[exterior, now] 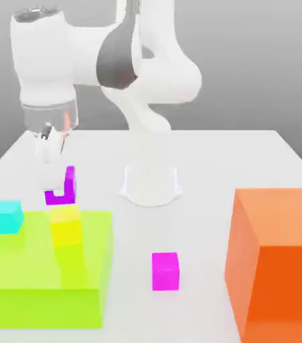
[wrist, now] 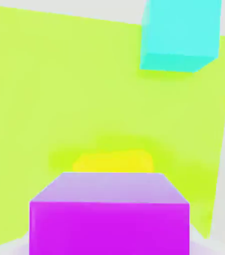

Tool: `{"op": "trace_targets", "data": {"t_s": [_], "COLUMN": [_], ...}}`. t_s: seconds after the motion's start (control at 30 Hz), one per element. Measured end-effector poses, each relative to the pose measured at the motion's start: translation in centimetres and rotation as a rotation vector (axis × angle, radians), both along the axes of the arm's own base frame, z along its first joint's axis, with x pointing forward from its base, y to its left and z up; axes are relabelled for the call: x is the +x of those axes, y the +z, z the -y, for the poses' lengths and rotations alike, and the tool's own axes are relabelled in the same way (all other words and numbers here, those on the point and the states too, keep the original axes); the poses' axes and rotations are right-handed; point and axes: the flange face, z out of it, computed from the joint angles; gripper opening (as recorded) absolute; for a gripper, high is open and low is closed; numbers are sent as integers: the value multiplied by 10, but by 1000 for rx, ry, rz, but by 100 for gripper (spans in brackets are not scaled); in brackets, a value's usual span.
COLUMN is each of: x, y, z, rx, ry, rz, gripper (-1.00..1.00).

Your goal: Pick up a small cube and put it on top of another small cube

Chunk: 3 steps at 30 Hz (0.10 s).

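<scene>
Tool: we see our tool (exterior: 54,175) closed on the small glossy violet-purple cube (exterior: 62,188), lifted off the white table (exterior: 207,221).
Violet-purple cube: we hold it between the fingers, just above the small plain yellow cube (exterior: 65,224); in the hand view it (wrist: 109,215) sits nearest the camera.
Yellow cube: directly below our tool, standing on the solid lime-green slab (exterior: 19,275).
Cyan cube (exterior: 6,216): on the slab, below our tool toward the exterior view's left.
Magenta-pink cube (exterior: 165,270): well apart from our tool, toward the exterior view's right.
Large orange block (exterior: 277,261): farthest from our tool.
</scene>
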Motion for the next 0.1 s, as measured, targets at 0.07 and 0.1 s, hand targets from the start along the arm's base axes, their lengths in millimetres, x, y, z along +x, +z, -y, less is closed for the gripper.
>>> {"op": "trace_targets", "data": {"t_s": [0.07, 0.1], "x": [0, 0], "y": [0, 0], "z": [0, 0], "rx": [0, 0], "ry": [0, 0], "rz": [0, 0], "gripper": [100, 100]}}
